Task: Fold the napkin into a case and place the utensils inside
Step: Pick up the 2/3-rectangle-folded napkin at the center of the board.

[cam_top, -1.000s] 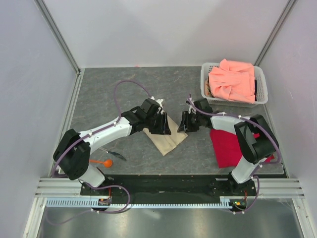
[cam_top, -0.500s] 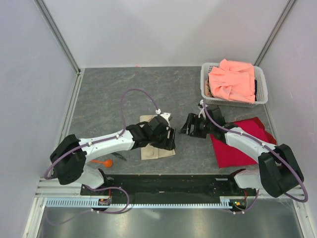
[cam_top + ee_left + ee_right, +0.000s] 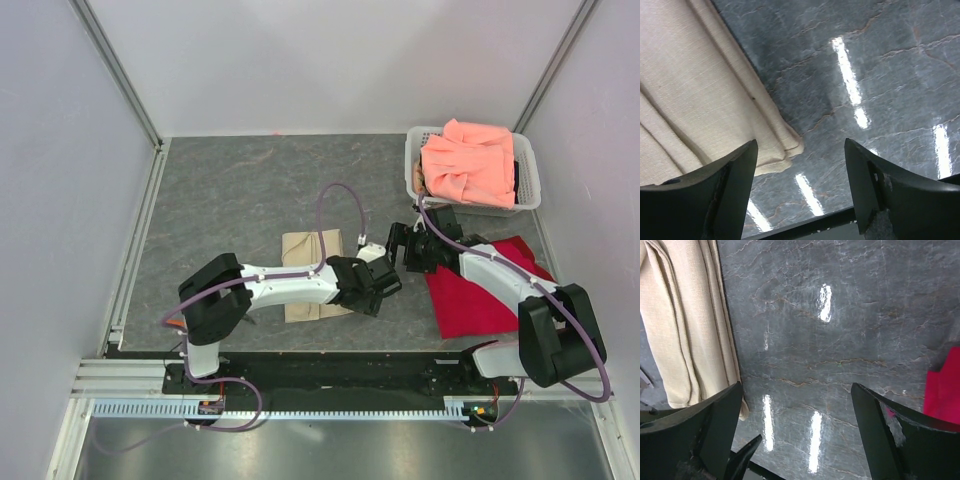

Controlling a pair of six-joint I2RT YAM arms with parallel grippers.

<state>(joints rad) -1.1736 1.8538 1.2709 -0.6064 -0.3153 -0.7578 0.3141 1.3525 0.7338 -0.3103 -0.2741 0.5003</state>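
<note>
The beige napkin (image 3: 310, 275) lies folded into a compact rectangle on the dark table. Its stacked layers fill the upper left of the left wrist view (image 3: 700, 90) and the left edge of the right wrist view (image 3: 685, 325). My left gripper (image 3: 385, 285) is low over the table just right of the napkin's near corner. It is open, with nothing between its fingers (image 3: 800, 146). My right gripper (image 3: 402, 245) hangs right of the napkin, open and empty (image 3: 796, 387) over bare table. The left arm hides the utensils.
A bright red cloth (image 3: 480, 295) lies flat under the right arm and shows at the right edge of the right wrist view (image 3: 942, 385). A white basket (image 3: 412, 165) holding a salmon-pink cloth (image 3: 470, 160) stands at the back right. Grey walls enclose the table.
Both grippers opened wide and let go of the napkin, which now lies folded flat. The left gripper swung right, off the napkin to its right side. The right gripper moved little.
</note>
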